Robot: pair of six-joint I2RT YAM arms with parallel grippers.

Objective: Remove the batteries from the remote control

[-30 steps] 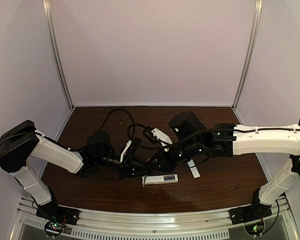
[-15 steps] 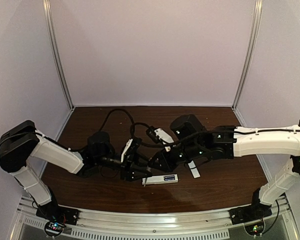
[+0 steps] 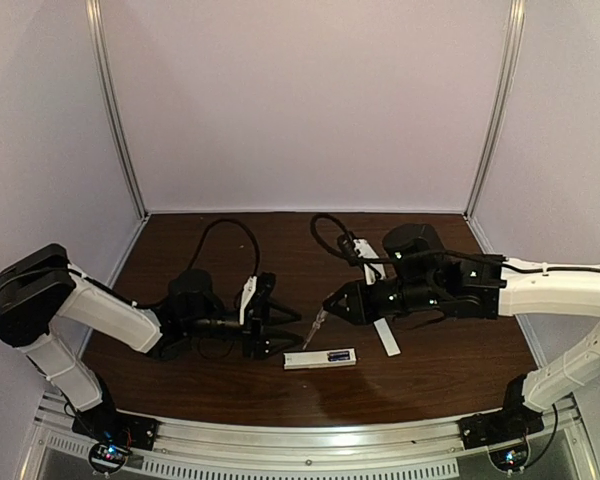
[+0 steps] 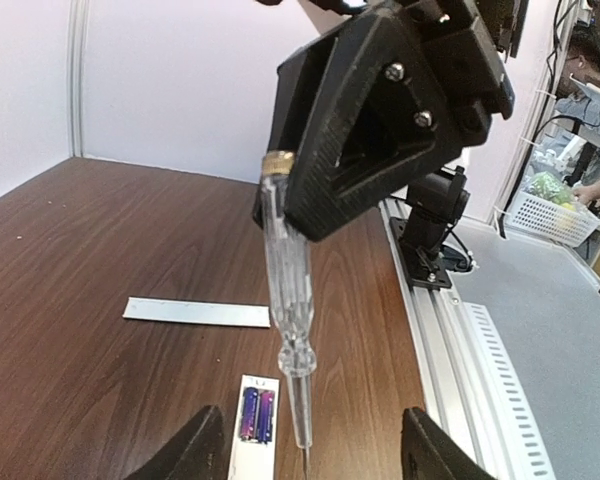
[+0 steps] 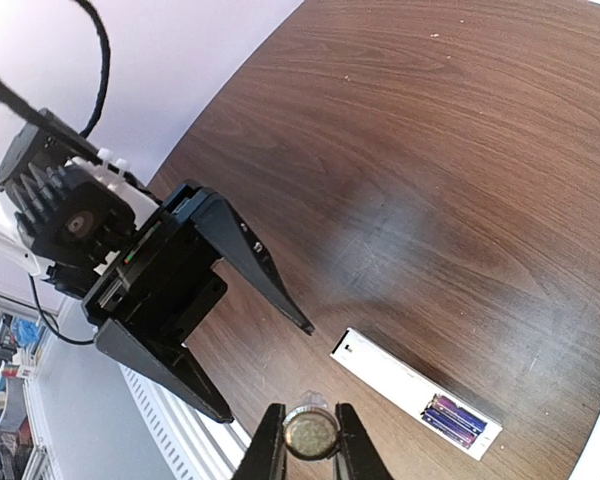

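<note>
- Dark brown wooden table inside a pale-walled enclosure, with two robot arms reaching in from the near edge.
- Right gripper is closed on the brass-capped end of a clear-handled screwdriver. The metal tip points down and ends just beside the remote control. Whether the tip touches the table or the remote cannot be told.
- Left gripper holds nothing, its two black fingers spread wide. It sits just to the left of the remote control, facing the screwdriver.
- Remote control is a slim white bar lying flat near the front middle of the table, its battery bay uncovered and facing up.
- Inside the bay lie the batteries, two small blue-purple cylinders side by side, at the remote control's right end.
- Thin flat white cover strip lies on the wood to the right of the remote control, apart from it.
- Black cables loop over the table behind the remote control.
</note>
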